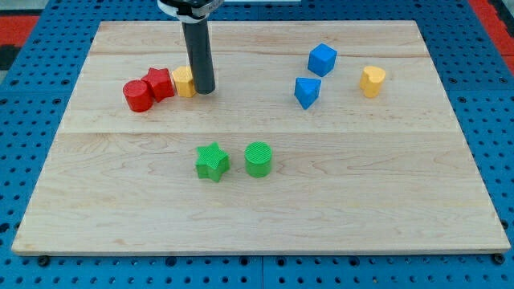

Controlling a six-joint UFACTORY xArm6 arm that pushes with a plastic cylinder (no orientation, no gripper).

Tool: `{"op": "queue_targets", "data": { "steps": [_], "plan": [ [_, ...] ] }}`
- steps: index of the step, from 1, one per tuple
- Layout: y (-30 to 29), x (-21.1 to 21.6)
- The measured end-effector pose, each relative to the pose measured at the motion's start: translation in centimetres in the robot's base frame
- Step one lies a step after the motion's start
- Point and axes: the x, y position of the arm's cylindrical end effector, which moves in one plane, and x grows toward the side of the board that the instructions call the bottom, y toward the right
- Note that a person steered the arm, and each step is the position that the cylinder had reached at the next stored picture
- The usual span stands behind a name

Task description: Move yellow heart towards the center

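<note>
The yellow heart (372,81) sits near the view's upper right on the wooden board (257,209). My tip (202,90) is at the view's upper left, far from the heart, touching the right side of a yellow block (184,82). That yellow block is partly hidden by the rod, so its shape is unclear.
A red star (159,83) and a red cylinder (137,95) stand in a row left of the yellow block. A blue cube (322,59) and a blue block (307,91) lie left of the heart. A green star (212,161) and a green cylinder (259,159) sit at the lower middle.
</note>
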Motion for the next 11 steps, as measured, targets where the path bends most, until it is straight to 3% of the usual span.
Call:
{"op": "queue_targets", "data": {
  "steps": [2,3,5,7,8,11],
  "plan": [
    [-0.9,0.0],
    [1.7,0.6],
    [13.1,5.3],
    [28.2,5.4],
    [32.5,3.1],
    [27.8,-1.2]
  ]
}}
